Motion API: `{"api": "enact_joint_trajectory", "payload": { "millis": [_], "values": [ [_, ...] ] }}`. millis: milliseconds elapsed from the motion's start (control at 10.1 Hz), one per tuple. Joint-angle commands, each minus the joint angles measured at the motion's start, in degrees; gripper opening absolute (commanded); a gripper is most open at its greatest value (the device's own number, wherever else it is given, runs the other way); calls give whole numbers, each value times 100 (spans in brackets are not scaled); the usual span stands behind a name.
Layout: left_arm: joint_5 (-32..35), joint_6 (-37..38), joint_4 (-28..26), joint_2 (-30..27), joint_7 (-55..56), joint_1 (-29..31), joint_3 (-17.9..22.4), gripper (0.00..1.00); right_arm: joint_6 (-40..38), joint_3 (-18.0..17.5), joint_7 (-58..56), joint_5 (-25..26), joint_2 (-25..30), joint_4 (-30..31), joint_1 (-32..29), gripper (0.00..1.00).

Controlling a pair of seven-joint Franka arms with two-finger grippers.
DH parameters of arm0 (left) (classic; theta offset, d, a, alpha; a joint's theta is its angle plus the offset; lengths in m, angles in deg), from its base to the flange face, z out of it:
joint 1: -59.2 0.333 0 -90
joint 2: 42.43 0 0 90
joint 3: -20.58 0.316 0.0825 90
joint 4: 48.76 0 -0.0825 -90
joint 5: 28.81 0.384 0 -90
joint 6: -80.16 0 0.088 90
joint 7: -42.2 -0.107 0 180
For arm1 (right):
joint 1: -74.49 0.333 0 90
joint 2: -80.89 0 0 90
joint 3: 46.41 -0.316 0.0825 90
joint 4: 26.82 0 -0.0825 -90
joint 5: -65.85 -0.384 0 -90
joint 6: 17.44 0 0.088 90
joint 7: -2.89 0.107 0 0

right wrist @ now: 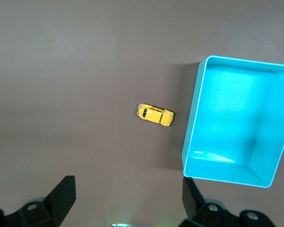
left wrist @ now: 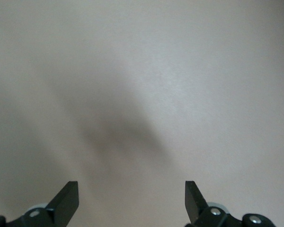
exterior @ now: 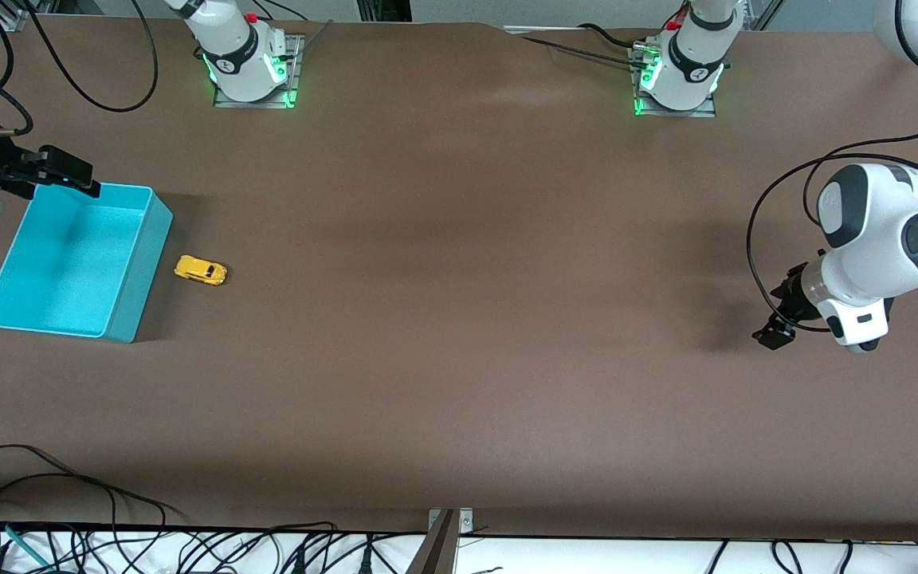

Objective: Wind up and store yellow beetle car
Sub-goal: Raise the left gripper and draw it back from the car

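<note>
Yellow against brown — the yellow beetle car (exterior: 201, 271) sits on the bare table (exterior: 459, 335) in the left-middle of the front view, just beside the long wall of the teal bin (exterior: 128, 296) and not touching it, on the side toward the left arm's end. It stands on its wheels, long axis roughly across the frame. The bin looks empty.

Right gripper (exterior: 68, 171): upper left of the front view, over the bin's corner nearest the robot bases. Its own camera shows both fingers (right wrist: 61, 196) spread wide with nothing between them, and the car (right wrist: 155, 115) and bin (right wrist: 191, 137) near mid-frame.

Left gripper (exterior: 778, 325): right edge of the front view, over bare table, well apart from the car. Fingers (left wrist: 68, 196) spread wide, holding nothing. I take this arm as moving.

Step in hand, as I judge it: the car has not been picked up, so the first move is the right arm's approach and grasp.
- Bring the right gripper over the car's middle, off the bin edge.
- Turn the wrist so the fingers close across the narrow width of the body — the rounded roof may slip otherwise.
- Come down with the bin wall outside the finger nearest it; the gap there is tight.
- For winding, I expect a pull-back roll along the table away from the bin, wheels pressed down.

Car's looks: tiny, glossy yellow, rounded shell, dark windows, small black wheels. Far smaller than the gripper's opening.
</note>
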Motion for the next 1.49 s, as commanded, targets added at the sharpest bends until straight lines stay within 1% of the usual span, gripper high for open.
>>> {"api": "enact_joint_trajectory", "payload": {
  "millis": [0,297,397,595,793,991,1190,1289,1388],
  "values": [
    [-150,330,44,-228,-1361,43,-64,98,-139,8,-43,-103,-46,-162,-28,100],
    [-159,401,44,-482,-2383,60,-143,98,-130,8,-43,-103,-46,-162,-28,100],
    [-159,401,36,-596,-2673,69,-213,98,-122,8,-52,-94,-46,-162,-28,100],
    [-185,436,35,-789,-3131,60,-231,99,-130,8,-52,-94,-46,-162,-37,100],
    [-168,586,53,-922,-4017,51,-275,100,18,8,-69,-76,-63,-162,-37,100],
    [-168,629,44,-1036,-4292,60,-319,100,72,-9,-61,-85,-221,-153,-2,100],
    [-168,831,44,-1177,-4572,60,-319,100,-94,-36,-87,-59,-239,-75,25,100],
    [-150,980,44,-1247,-5114,60,-310,100,-278,-36,-209,-41,-283,-66,25,100],
    [-150,1042,53,-1248,-5633,60,-301,100,-297,-36,-837,-85,-413,-100,25,100]
  ]
}}
